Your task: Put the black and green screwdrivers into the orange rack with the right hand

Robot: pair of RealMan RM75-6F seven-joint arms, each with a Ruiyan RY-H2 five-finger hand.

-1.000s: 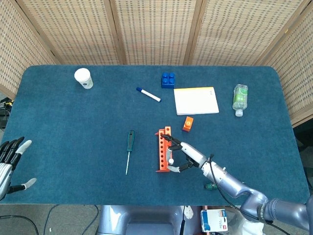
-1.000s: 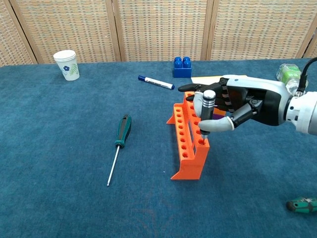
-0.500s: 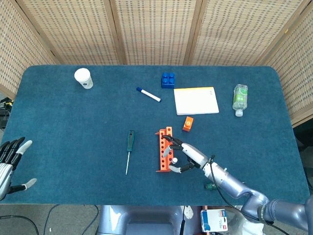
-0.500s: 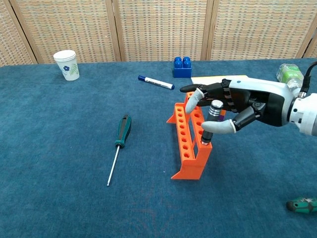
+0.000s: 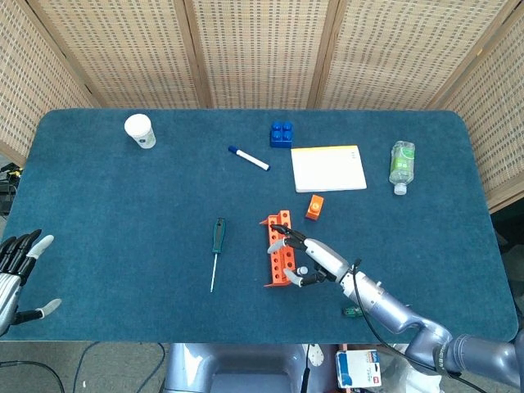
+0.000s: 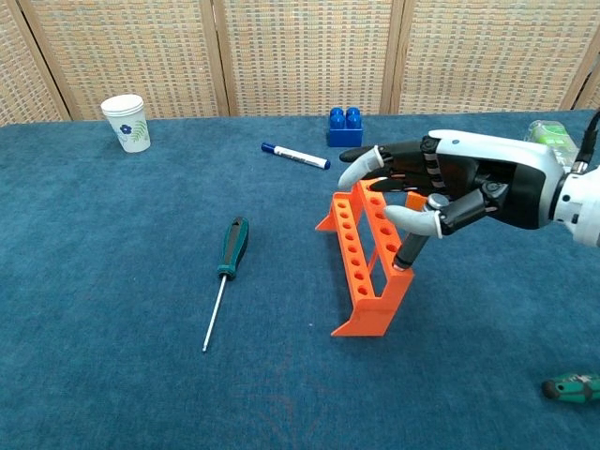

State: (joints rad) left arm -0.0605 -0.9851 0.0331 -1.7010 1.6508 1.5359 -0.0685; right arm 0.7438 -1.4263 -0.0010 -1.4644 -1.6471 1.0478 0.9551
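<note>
From overhead, the rack (image 5: 277, 247) sits near the middle of the table, a little toward the near edge. The right hand (image 5: 304, 260) is over its near right end, fingers open, holding nothing; I can't make out the tool itself from up here. The green screwdriver (image 5: 216, 251) lies flat to the rack's left, handle at the far end, tip pointing at the near edge. The left hand (image 5: 18, 264) hangs off the table's left edge with fingers spread, holding nothing.

From chest height it reads better. The right hand (image 6: 441, 189) has let go of the black screwdriver (image 6: 414, 240), whose lower end is in a hole at the rack's (image 6: 361, 253) near right end, leaning rather than upright. The rack looks like light plastic and seems tilted, so I'd guess any sideways push moves it.

The green screwdriver (image 6: 225, 272) looks stiff and light. Its thin shaft would likely be slippery, so the thicker handle is the place to grip.
</note>
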